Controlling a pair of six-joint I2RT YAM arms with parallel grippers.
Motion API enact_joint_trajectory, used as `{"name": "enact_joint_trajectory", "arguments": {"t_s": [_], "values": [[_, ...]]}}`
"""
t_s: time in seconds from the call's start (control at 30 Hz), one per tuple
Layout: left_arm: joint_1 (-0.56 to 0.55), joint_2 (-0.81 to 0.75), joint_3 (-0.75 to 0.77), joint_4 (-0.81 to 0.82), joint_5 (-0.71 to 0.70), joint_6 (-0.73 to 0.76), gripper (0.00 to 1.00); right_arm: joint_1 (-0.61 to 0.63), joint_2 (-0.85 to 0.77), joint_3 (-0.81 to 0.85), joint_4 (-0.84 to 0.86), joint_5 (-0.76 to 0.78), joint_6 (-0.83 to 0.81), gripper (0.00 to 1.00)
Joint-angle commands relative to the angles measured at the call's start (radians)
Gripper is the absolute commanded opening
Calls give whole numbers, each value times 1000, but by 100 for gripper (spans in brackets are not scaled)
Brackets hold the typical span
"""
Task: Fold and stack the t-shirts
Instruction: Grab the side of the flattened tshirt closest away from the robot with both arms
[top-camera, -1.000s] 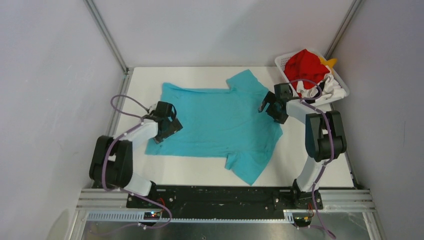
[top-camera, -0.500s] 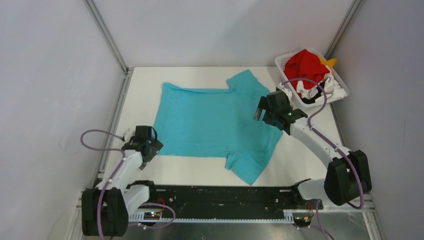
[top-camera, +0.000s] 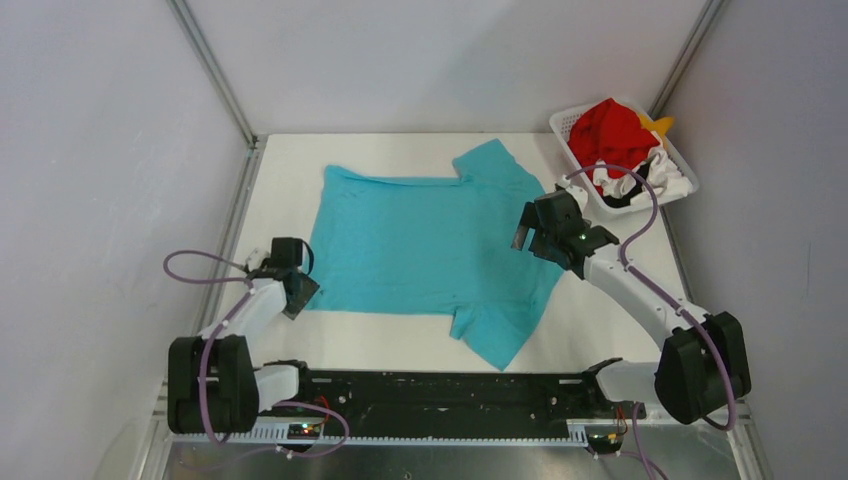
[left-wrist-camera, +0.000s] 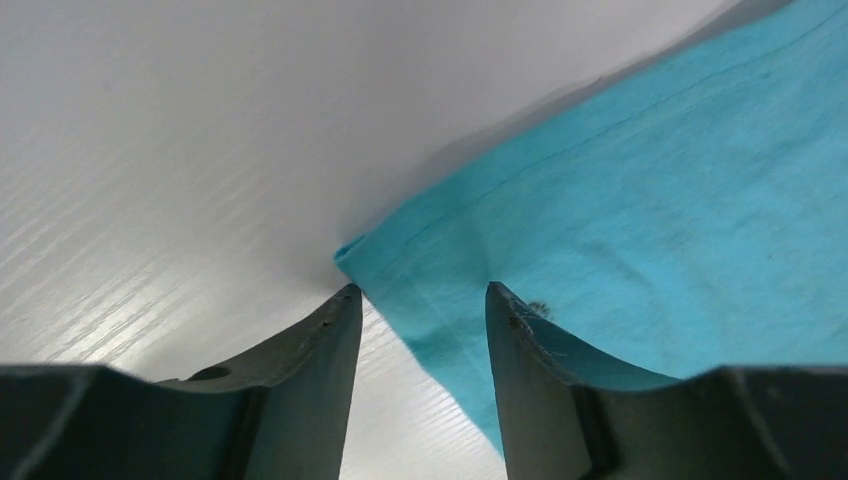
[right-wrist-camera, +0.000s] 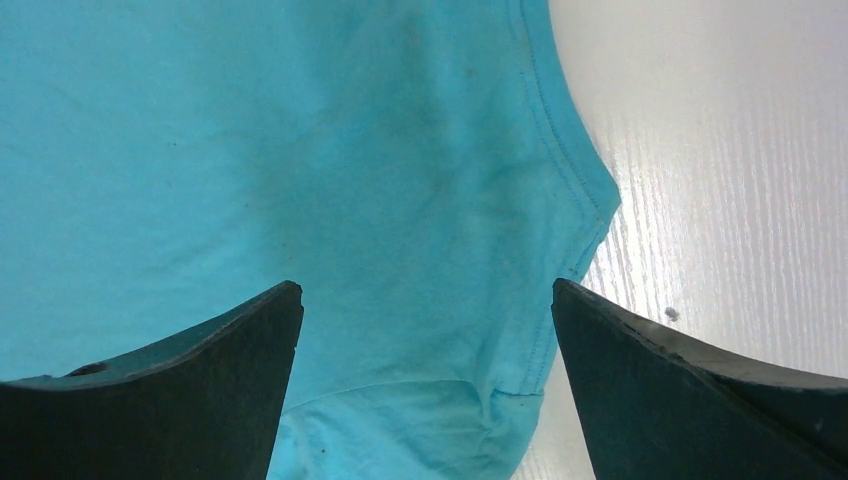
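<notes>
Two left fingers astride teal t-shirt hem corner, white table beyond

Showing soft, matt cloth with stitched hems across the teal t-shirt. Gleaming faintly along the smooth, finely streaked white bench. Looking like dull dark plastic on left claw and right claw. Reading as white perforated plastic around the far-right basket.

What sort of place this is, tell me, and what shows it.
Probably a robotics lab test cell: left arm and right arm bolted to a white table, bare walls, a teal t-shirt spread flat, a basket.
</notes>
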Motion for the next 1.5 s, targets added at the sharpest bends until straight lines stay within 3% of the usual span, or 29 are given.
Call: {"name": "enact_joint_trajectory", "arguments": {"t_s": [0.0, 0.1, 0.2, 0.23, 0.3, 0.4, 0.53, 0.77, 0.97, 1.33, 1.47], "values": [[8, 88, 28, 57, 71, -19, 49, 15, -34, 6, -20, 39, 3, 100], [8, 140, 48, 69, 88, -11, 29, 26, -44, 6, -42, 47, 4, 99], [8, 157, 49, 81, 82, -1, 16, 42, -52, 5, -67, 49, -3, 99], [8, 162, 51, 81, 79, 2, 4, 56, -57, 4, -72, 42, -16, 99], [8, 168, 56, 88, 80, 10, 1, 84, -63, 2, -90, 10, -49, 99], [8, 172, 61, 98, 98, 22, 0, 153, -80, -27, -115, -84, -111, 97], [8, 118, 41, 102, 91, 27, 0, 348, -129, -82, -144, -200, -157, 96], [7, -3, -8, 111, 68, 25, 0, 592, -66, -194, -88, -404, -92, 87], [7, -41, -30, 110, 69, 39, 0, 673, 31, -208, -129, -357, -59, 76], [7, -64, -43, 109, 39, 33, 0, 682, 102, -237, -196, -156, 47, 58], [7, -86, -63, 108, 19, 28, 0, 724, 106, -263, -198, -117, 85, 39]]}}
